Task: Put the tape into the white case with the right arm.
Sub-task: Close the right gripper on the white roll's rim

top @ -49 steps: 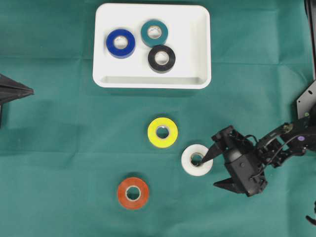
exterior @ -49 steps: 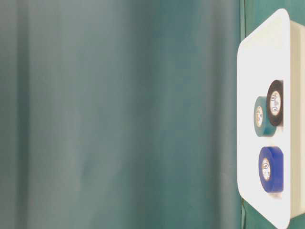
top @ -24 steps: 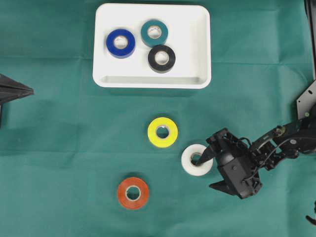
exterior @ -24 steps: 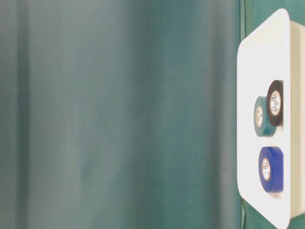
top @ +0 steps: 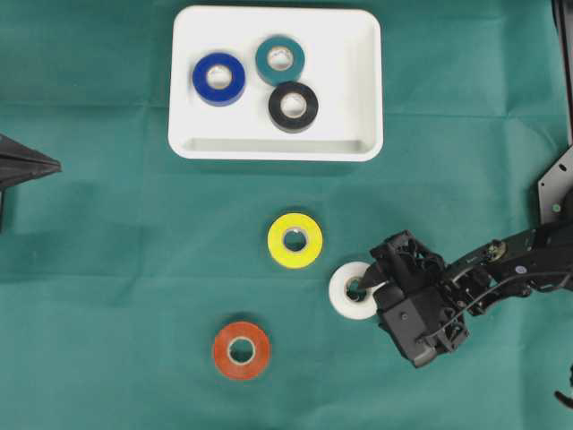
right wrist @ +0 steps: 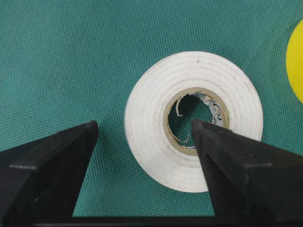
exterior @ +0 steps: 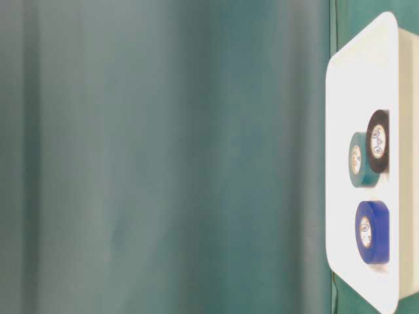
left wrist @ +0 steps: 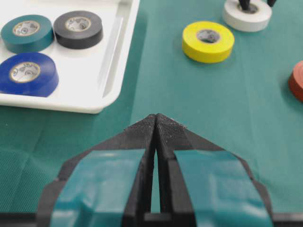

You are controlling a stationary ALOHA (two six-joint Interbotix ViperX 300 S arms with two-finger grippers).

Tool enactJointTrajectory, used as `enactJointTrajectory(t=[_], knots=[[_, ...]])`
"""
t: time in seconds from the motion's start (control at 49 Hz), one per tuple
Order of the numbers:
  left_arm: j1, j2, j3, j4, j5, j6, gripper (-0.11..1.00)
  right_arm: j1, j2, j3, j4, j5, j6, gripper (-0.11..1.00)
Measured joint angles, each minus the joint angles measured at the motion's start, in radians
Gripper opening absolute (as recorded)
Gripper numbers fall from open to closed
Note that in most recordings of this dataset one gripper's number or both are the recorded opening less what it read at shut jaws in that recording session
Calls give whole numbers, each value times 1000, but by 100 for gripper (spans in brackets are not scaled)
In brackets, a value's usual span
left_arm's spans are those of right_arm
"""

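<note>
A white tape roll (top: 343,297) lies flat on the green cloth, right of centre. My right gripper (top: 374,301) hangs low over it, open. In the right wrist view one finger (right wrist: 222,156) points into the white tape's (right wrist: 151,127) cardboard core, and the other finger (right wrist: 61,161) stands over bare cloth outside the ring, apart from it. The white case (top: 276,150) sits at the far middle and holds a blue tape (top: 218,78), a teal tape (top: 279,59) and a black tape (top: 293,106). My left gripper (left wrist: 155,116) is shut and empty, at the left edge (top: 36,166).
A yellow tape (top: 295,240) lies just up-left of the white one, and a red-orange tape (top: 241,350) lies nearer the front. The left wrist view shows the case rim (left wrist: 110,56) ahead on the left, and the yellow tape (left wrist: 208,41) beyond.
The right gripper has turned and shifted left and down over the white tape, its outer finger swinging under the wrist. Its opening looks the same. The tapes and the left arm have not moved.
</note>
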Motion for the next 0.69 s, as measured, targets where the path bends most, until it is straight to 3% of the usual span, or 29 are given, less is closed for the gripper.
enactJointTrajectory(t=[0.265, 0.388, 0.449, 0.694], knots=[[0, 0, 0, 0, -2, 0, 1, 0, 17, -11, 0, -3, 0, 38], [0, 0, 0, 0, 0, 0, 1, 2, 20, -20, 0, -5, -2, 10], [0, 0, 0, 0, 0, 0, 1, 2, 20, -23, 2, -5, -2, 1], [2, 0, 0, 2, -2, 0, 1, 0, 21, -31, 3, -3, -2, 1]])
